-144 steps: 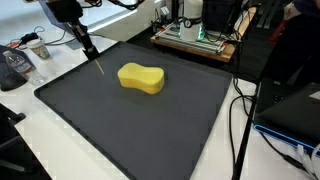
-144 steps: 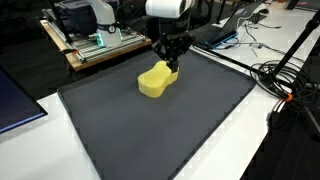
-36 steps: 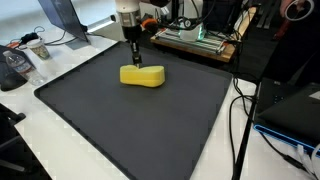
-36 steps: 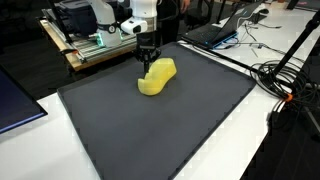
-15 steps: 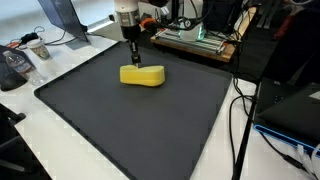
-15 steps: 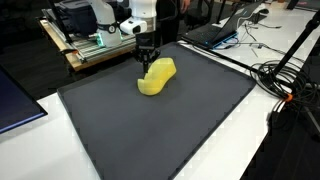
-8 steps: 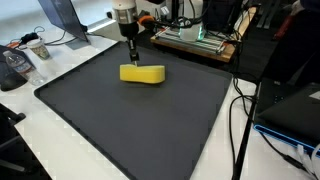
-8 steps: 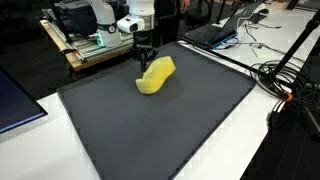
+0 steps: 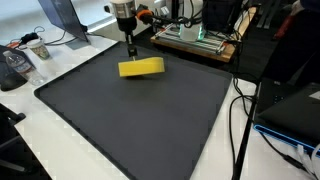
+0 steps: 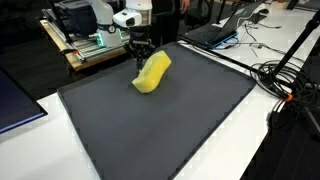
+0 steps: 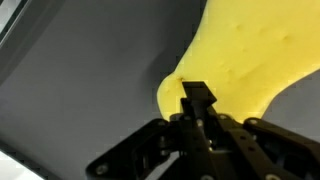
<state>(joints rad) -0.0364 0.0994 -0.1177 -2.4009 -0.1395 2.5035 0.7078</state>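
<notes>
A yellow, peanut-shaped sponge (image 9: 141, 68) hangs tilted just above the far part of the black mat (image 9: 130, 125), one end raised, as seen in both exterior views (image 10: 152, 72). My gripper (image 9: 131, 52) comes straight down onto its far edge and is shut on a thin stick that touches the sponge. In the wrist view the two fingers are pressed together, with the gripper (image 11: 197, 100) over one rounded end of the sponge, and the sponge (image 11: 250, 50) fills the upper right. The mat (image 11: 90, 70) shows dark grey beside it.
A wooden board with electronics (image 9: 195, 38) stands behind the mat. A cup (image 9: 40, 48) and clutter sit at the far corner. Black cables (image 10: 285, 85) run along one side of the mat, a laptop (image 10: 215, 33) lies beyond it, and a dark panel (image 10: 15, 105) lies at the opposite side.
The gripper has come down with the stick in it. The sponge lay flat on the mat earlier; now one end is lifted and it is tilted.
</notes>
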